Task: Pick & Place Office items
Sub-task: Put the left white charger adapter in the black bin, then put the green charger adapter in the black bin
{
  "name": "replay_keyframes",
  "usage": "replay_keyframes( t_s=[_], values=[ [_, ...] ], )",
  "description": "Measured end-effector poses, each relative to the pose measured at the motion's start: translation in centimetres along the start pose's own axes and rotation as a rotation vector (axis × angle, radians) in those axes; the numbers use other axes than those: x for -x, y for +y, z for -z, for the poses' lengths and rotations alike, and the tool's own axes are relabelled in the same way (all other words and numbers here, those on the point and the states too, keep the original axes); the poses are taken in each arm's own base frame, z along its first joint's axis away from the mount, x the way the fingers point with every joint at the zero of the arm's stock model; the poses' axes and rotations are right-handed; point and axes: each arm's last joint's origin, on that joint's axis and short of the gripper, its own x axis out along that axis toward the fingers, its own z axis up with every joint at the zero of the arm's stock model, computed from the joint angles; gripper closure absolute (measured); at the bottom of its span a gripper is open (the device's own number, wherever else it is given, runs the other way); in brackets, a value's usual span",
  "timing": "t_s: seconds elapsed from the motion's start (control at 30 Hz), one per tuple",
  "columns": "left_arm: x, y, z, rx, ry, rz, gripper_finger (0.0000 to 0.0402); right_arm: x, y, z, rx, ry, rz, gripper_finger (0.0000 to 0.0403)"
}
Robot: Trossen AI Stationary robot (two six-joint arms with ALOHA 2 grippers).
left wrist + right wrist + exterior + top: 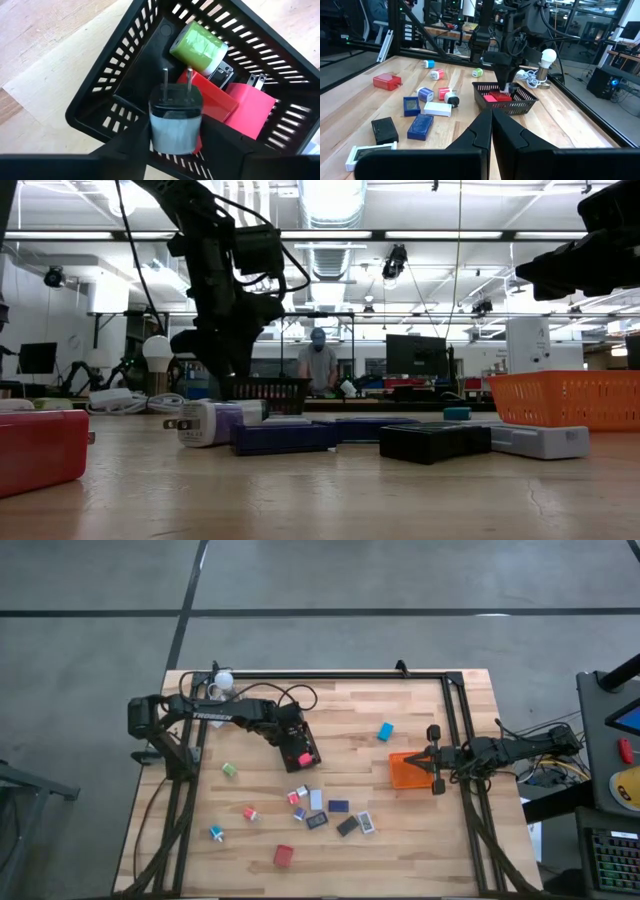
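Placing step: left gripper (172, 150) fingers open around a blue-white plug adapter (175, 120) above the black mesh tray (125, 75). Next: spread fingers further, release. Right gripper (491, 125), fingers pressed together, waits by the orange tray (408, 771).

Left gripper (172, 145) opening, right gripper (491, 131) closed

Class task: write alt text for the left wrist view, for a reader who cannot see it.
The left claw is releasing a grey-and-black plug adapter, prongs up, over a black mesh plastic tray on the wooden table. Inside lie a green block and red blocks.
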Motion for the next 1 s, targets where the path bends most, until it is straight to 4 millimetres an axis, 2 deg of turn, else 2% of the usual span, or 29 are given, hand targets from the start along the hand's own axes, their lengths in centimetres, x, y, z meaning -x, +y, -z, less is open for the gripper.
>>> replay_keyframes(
  t_s=[0.13, 0.4, 1.0],
  values=[
    [0.0, 0.0, 0.0, 0.0, -0.001, 0.001, 0.0198, 0.0, 0.0, 0.0, 0.0, 0.0, 0.0, 0.0394],
    [0.1, -0.1, -0.1, 0.008, -0.003, 0.002, 0.0177, 0.0, 0.0, 0.0, 0.0, 0.0, 0.0, 0.0394],
    [2.8, -1.7, -1.8, -0.024, -0.054, 0.041, 0.0176, 0.0, 0.0, 0.0, 0.0, 0.0, 0.0, 0.0394]
  ],
)
